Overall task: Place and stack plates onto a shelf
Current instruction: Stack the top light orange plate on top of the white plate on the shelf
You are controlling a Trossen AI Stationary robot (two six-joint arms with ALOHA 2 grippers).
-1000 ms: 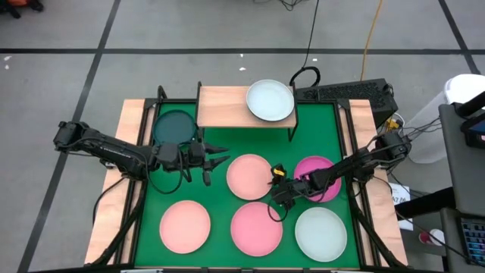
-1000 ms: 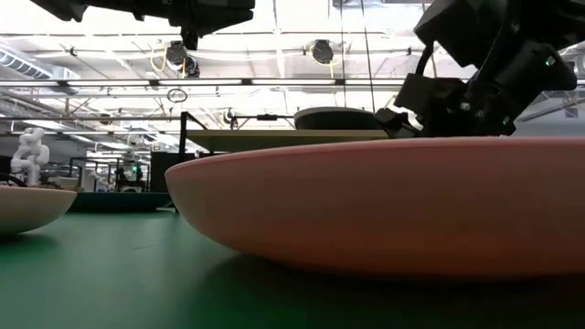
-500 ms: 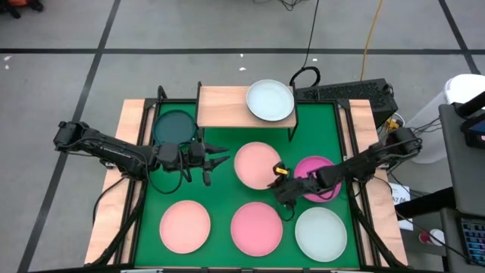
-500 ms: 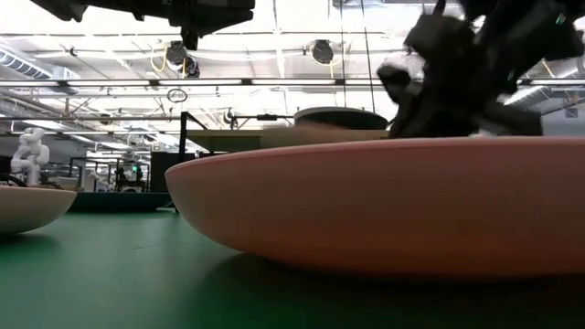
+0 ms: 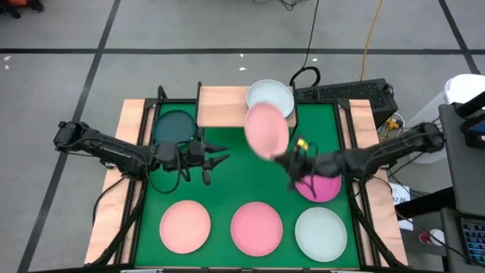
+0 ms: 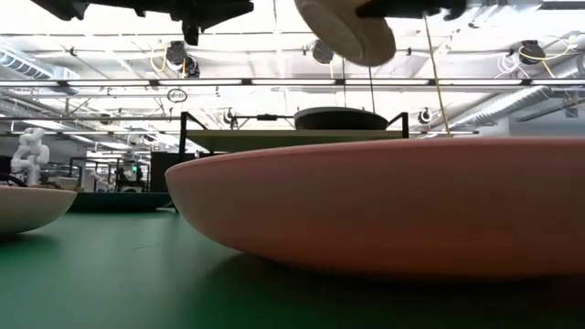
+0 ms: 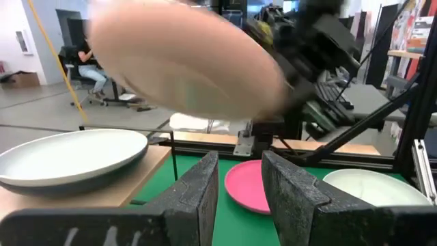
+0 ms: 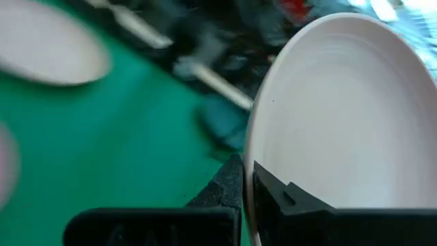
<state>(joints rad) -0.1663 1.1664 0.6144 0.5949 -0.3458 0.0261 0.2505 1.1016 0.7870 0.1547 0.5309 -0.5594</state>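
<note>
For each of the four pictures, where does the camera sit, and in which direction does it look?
High view: above the table, looking straight down; both arms, left end effector, right end effector holding the pink plate.
Low view: at mat height, looking level toward the shelf; arm parts along the top.
Left wrist view: on the left arm, facing the right arm; own fingers show.
Right wrist view: on the right arm; own fingers clamp the plate's rim.
All four share the lifted pink plate.

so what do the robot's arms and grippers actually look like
Both arms are dark, nearly black, slim and jointed, with black cables looping beside them. The left gripper ends in two pointed dark fingers, rough-textured in its wrist view. The right gripper is just as dark, with a small yellow marking near the wrist.
</note>
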